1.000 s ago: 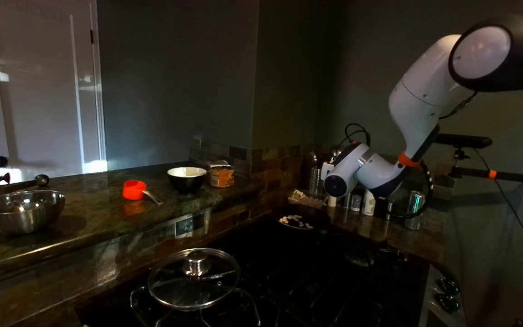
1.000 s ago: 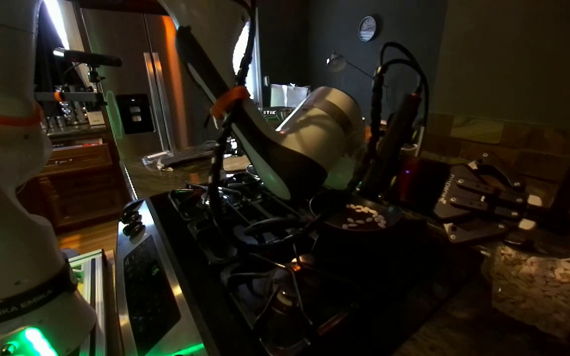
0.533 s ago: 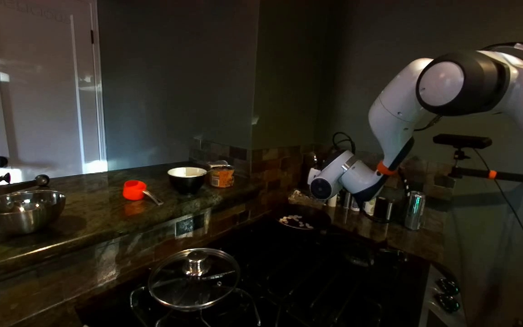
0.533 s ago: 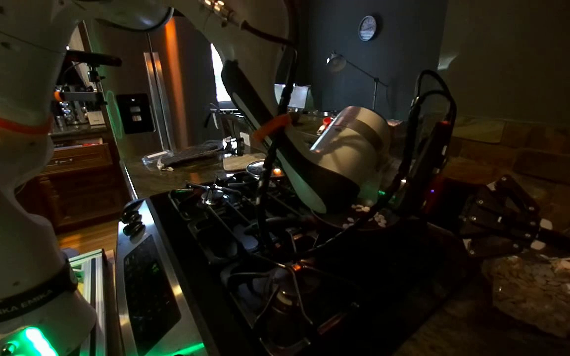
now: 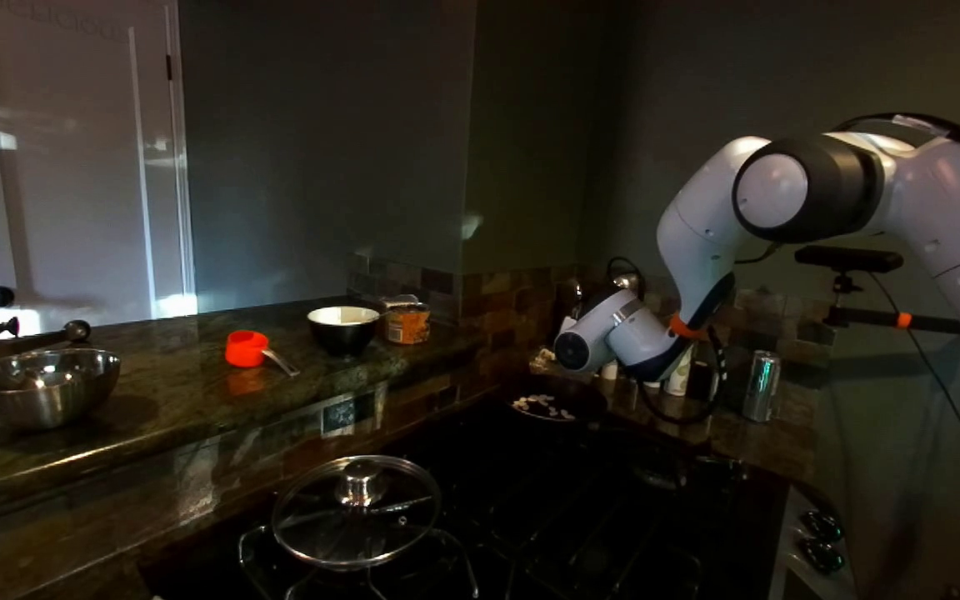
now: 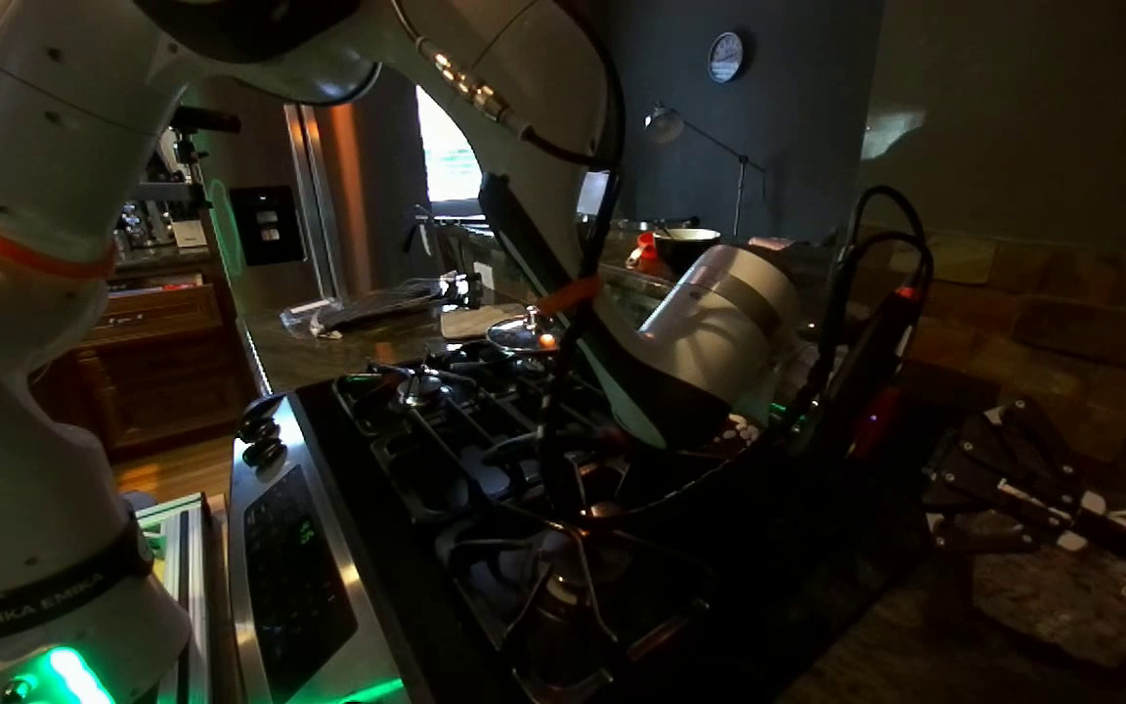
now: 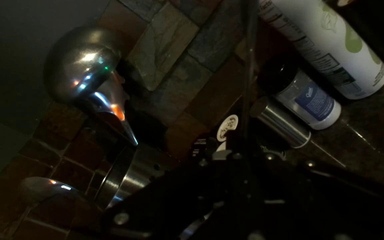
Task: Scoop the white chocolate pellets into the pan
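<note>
My pincer [image 6: 1099,528] is clamped on a slim dark utensil [image 7: 250,73] and hangs close by the pellet container [image 6: 1052,604], though I cannot tell whether they touch. The pan [image 5: 587,400] sits on the stove [image 5: 613,533] near the tiled wall [image 5: 497,333], white chocolate pellets [image 5: 542,407] scattered across part of its base.

Both exterior views overlook the stove [image 6: 451,471] from opposing ends, facing a tiled corner [image 5: 484,310] and a wall clock [image 6: 725,56]; the wrist view (tilted, close) faces wall tiles [image 7: 163,48].
</note>
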Controlling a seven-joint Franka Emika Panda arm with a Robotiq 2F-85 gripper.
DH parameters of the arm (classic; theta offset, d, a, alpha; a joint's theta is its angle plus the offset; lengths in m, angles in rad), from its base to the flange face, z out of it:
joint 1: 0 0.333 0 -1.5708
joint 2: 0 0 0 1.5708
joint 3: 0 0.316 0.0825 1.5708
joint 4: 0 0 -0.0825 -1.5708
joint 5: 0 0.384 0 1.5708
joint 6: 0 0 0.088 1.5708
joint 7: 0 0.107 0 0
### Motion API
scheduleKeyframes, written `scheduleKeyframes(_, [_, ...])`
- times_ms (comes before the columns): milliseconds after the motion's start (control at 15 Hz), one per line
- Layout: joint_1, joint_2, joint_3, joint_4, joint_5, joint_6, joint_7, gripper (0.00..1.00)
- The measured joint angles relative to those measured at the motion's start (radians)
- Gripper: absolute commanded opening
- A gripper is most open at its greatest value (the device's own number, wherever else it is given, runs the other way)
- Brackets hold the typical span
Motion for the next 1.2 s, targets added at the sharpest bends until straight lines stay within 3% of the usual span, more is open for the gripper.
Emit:
scheduleKeyframes(467, [-0.016, 0.049, 0.000, 0.067, 0.004, 0.054, -0.022, 0.01])
scheduleKeyframes(1200, [-0.045, -0.020, -0.071, 0.047, -0.126, 0.288, -0.264, 0.01])
